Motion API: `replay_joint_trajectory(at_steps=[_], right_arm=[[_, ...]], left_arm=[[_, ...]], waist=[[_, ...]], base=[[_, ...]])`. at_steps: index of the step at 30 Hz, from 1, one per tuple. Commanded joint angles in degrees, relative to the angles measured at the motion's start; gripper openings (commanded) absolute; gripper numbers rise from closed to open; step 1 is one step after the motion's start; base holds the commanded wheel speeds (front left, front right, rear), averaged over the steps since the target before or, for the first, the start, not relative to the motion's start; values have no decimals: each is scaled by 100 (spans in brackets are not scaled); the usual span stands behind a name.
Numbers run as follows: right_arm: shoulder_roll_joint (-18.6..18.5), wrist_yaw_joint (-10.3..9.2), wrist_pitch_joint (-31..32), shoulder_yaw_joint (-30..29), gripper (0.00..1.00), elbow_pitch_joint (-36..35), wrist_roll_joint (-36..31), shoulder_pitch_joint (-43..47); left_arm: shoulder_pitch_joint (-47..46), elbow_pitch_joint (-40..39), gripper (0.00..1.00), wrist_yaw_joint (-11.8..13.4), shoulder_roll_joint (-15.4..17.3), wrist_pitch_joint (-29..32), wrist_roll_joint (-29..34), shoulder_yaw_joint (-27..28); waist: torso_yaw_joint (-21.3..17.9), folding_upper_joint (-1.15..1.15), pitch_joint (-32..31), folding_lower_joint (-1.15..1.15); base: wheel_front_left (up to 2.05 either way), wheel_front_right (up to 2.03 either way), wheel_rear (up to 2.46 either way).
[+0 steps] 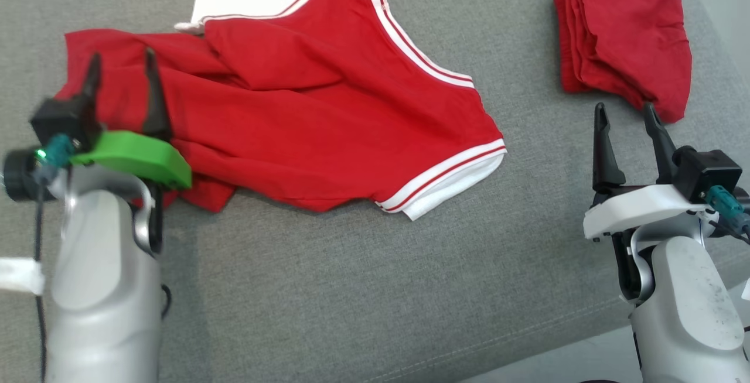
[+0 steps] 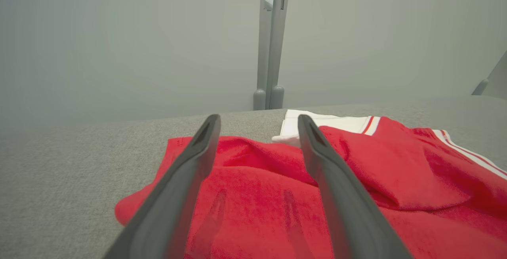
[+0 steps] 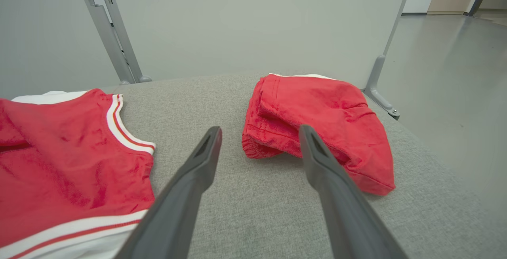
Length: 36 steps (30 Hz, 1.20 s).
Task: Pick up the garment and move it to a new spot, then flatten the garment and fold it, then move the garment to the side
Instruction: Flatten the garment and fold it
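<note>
A red garment (image 1: 316, 113) with white sleeves and white-and-red striped trim lies crumpled and spread on the grey fabric surface (image 1: 375, 266), left of centre. My left gripper (image 1: 120, 64) hovers open over the garment's left end, with nothing between its fingers; the left wrist view shows the red cloth (image 2: 253, 195) right under its gripper (image 2: 257, 122). My right gripper (image 1: 624, 110) stands open at the right, above bare grey fabric. In the right wrist view, the right gripper (image 3: 259, 132) has the garment's striped sleeve (image 3: 119, 124) to its left.
A folded stack of red clothing (image 1: 627, 37) lies at the far right, just beyond my right gripper's fingertips, also seen as the folded stack (image 3: 321, 128). The surface's right edge (image 1: 720, 37) drops to the floor. A grey wall panel with metal posts (image 2: 271, 41) stands behind the surface.
</note>
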Motion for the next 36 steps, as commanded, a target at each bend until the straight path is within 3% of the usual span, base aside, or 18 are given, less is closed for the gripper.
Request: replay_joint_trajectory(at_steps=[1, 6, 11, 16, 29, 36], right_arm=[[-10, -11, -16, -7, 100, 22, -53, 71], [-14, -11, -15, 73, 100, 103, -11, 142], [-9, -10, -16, 72, 100, 141, 35, 260], [-8, -10, -16, -11, 100, 179, 25, 347], [-12, -10, -16, 51, 100, 227, 19, 311], [-11, -10, -16, 9, 100, 196, -9, 338]], left_arm=[[97, -40, 100, -27, 25, -18, 10, 6], [811, -267, 100, -120, -305, -17, -202, 90], [1522, -622, 100, -51, -397, -18, -456, 315], [2026, -678, 100, -73, -398, -17, -779, -207], [2306, -390, 100, 222, -397, -17, -1199, -1209], [2113, -44, 100, 333, -395, -7, -1343, -1293]], waist=[[121, 0, -147, 0], [154, 0, -396, 0], [160, 0, -551, 0], [190, 0, -594, 0], [75, 0, -579, 0], [-36, 0, -538, 0]], base=[[0, 0, 0], [0, 0, 0], [0, 0, 0], [0, 0, 0], [0, 0, 0], [0, 0, 0]])
